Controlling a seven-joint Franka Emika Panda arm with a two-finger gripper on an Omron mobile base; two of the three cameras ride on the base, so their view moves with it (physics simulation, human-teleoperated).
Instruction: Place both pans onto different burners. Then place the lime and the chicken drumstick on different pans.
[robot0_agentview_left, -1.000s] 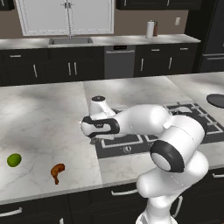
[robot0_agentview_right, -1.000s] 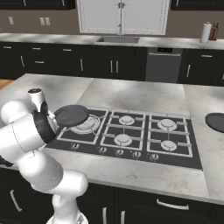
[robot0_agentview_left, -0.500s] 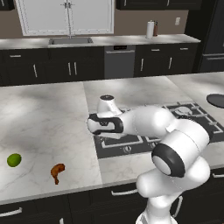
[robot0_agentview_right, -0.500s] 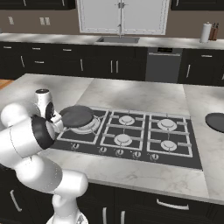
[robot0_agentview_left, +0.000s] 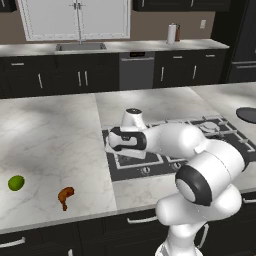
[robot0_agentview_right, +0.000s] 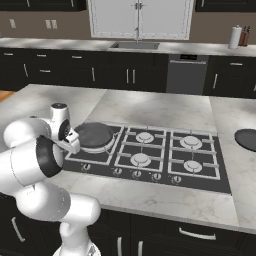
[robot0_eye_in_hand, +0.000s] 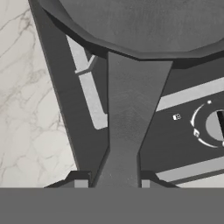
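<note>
Hand view: gripper (robot0_eye_in_hand: 111, 183) clamped on grey pan (robot0_eye_in_hand: 144, 26) handle, bottom centre.
Right base view: we see the pan (robot0_agentview_right: 94, 135) over cooktop's (robot0_agentview_right: 210, 175) left-rear burner, mid-left. Left base view: lime (robot0_agentview_left: 16, 183) & drumstick (robot0_agentview_left: 65, 195) lower left; dark pan (robot0_agentview_left: 247, 114) right edge.
</note>
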